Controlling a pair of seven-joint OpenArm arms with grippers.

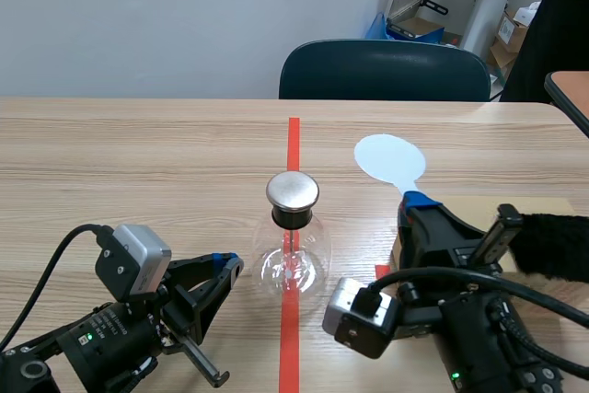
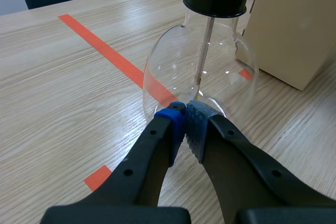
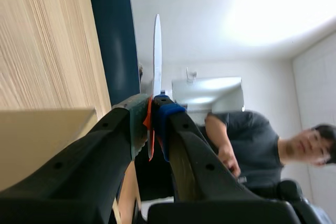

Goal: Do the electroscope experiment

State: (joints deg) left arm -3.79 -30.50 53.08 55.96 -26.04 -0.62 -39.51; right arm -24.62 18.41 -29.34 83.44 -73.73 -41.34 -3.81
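Observation:
The electroscope, a round glass flask with a black stopper and a metal cap, stands on the red tape line at the table's middle. In the left wrist view the flask is just ahead of my left gripper, whose blue pads meet, shut on nothing, at the glass base. A thin rod hangs inside. My left gripper lies low, left of the flask. My right gripper is shut on the handle of a pale blue paddle, seen edge-on in the right wrist view.
A tan cardboard box stands right of the flask, under my right arm. A black fuzzy piece lies at the right edge. A dark chair stands behind the table, and a person shows beyond it.

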